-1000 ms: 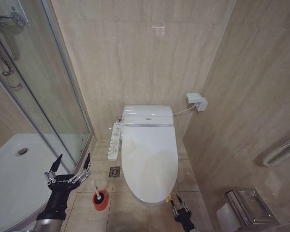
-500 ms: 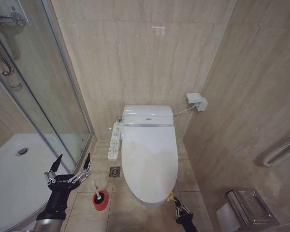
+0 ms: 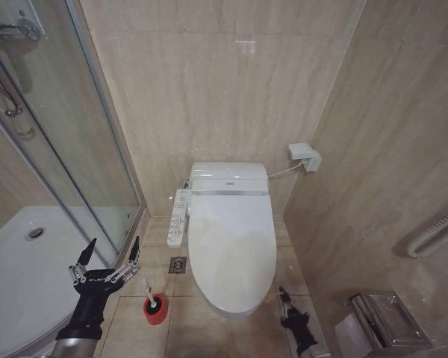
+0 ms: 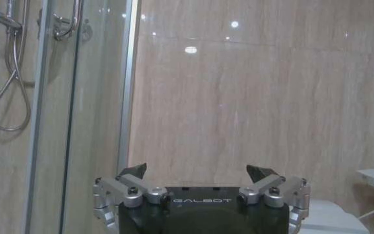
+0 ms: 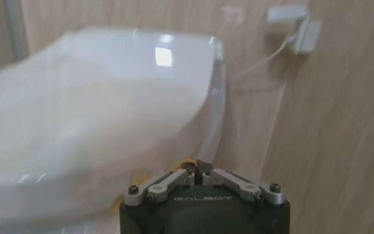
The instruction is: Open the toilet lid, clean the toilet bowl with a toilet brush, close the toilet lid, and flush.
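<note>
"GALBOT" printed on both gripper bodies in wrist views. One toilet lid [image 3: 231,246] seen closed over toilet, centre of scene, against far wall. One toilet brush [image 3: 148,291] stood in red holder cup [image 3: 154,309] on floor, left of toilet. Left gripper [image 3: 108,257] held near left, above floor, fingers spread wide, nothing held. Right gripper [image 3: 283,296] placed low at lid's near right edge, fingers drawn together; yellow tag [image 5: 188,160] seen at fingertips, grip on it not discernible.

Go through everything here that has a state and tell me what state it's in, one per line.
toilet lid: down, closed over the bowl.
toilet brush: standing upright in its red holder.
left gripper: open, empty, raised near the shower door.
right gripper: shut on the yellow loop tag at the lid's front edge.
</note>
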Robot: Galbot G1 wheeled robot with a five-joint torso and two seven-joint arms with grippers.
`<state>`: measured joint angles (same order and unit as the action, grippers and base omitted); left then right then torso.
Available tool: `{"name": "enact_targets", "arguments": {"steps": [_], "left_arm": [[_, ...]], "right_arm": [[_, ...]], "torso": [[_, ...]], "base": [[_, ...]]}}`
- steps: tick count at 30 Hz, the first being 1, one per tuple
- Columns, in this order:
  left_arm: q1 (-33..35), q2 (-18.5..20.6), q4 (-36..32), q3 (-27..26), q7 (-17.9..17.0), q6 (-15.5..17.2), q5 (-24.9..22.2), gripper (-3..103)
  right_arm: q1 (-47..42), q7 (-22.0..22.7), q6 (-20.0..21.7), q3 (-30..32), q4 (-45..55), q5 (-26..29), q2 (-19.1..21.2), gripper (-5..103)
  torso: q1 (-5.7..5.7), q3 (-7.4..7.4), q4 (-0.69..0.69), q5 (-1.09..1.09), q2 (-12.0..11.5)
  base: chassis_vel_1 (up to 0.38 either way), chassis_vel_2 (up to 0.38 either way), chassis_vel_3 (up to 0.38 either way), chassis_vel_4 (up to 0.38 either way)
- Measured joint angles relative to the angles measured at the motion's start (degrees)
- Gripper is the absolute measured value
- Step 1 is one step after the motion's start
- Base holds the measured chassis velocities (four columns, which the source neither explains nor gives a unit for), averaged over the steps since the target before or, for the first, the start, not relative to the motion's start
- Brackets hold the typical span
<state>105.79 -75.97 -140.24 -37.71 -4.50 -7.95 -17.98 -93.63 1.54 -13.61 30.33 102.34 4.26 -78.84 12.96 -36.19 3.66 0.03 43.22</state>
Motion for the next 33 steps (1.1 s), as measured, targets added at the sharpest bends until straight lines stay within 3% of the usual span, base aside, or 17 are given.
{"name": "enact_targets", "arguments": {"steps": [7, 9, 12, 16, 25, 33], "left_arm": [[0.0, 0.0, 0.0, 0.0, 0.0, 0.0, 0.0, 100], [0.0, 0.0, 0.0, 0.0, 0.0, 0.0, 0.0, 100], [0.0, 0.0, 0.0, 0.0, 0.0, 0.0, 0.0, 100], [0.0, 0.0, 0.0, 0.0, 0.0, 0.0, 0.0, 100], [0.0, 0.0, 0.0, 0.0, 0.0, 0.0, 0.0, 100], [0.0, 0.0, 0.0, 0.0, 0.0, 0.0, 0.0, 100]], "right_arm": [[-1.2, 2.0, 5.4, 3.4, 14.6, 8.4, 2.6, 2], [-1.2, 2.0, 5.4, 3.4, 14.6, 8.4, 2.6, 2], [2.9, 6.3, 12.6, 4.8, 27.1, 15.8, 5.9, 2], [8.0, 8.3, 16.3, 4.8, 30.8, 19.7, 7.5, 2], [19.9, 11.2, 19.5, 4.8, 27.3, 26.4, 11.1, 2], [27.5, 11.9, 20.3, 4.4, 22.3, 28.0, 10.5, 2]], "torso": [[0.00, 0.00, 0.00, -0.03, 0.0], [0.00, 0.00, 0.00, -0.03, 0.0], [0.00, 0.00, 0.01, -0.04, 0.0], [0.00, 0.00, 0.01, -0.04, 0.0], [0.00, 0.00, -0.02, -0.02, 0.0], [0.00, 0.00, -0.01, -0.03, 0.0]], "base": [[0.000, 0.000, 0.000, 0.000], [0.000, 0.000, 0.000, 0.000], [0.000, 0.000, 0.000, 0.000], [0.000, 0.000, 0.000, 0.000], [0.000, 0.000, 0.000, 0.000], [0.000, 0.000, 0.000, 0.000]]}}
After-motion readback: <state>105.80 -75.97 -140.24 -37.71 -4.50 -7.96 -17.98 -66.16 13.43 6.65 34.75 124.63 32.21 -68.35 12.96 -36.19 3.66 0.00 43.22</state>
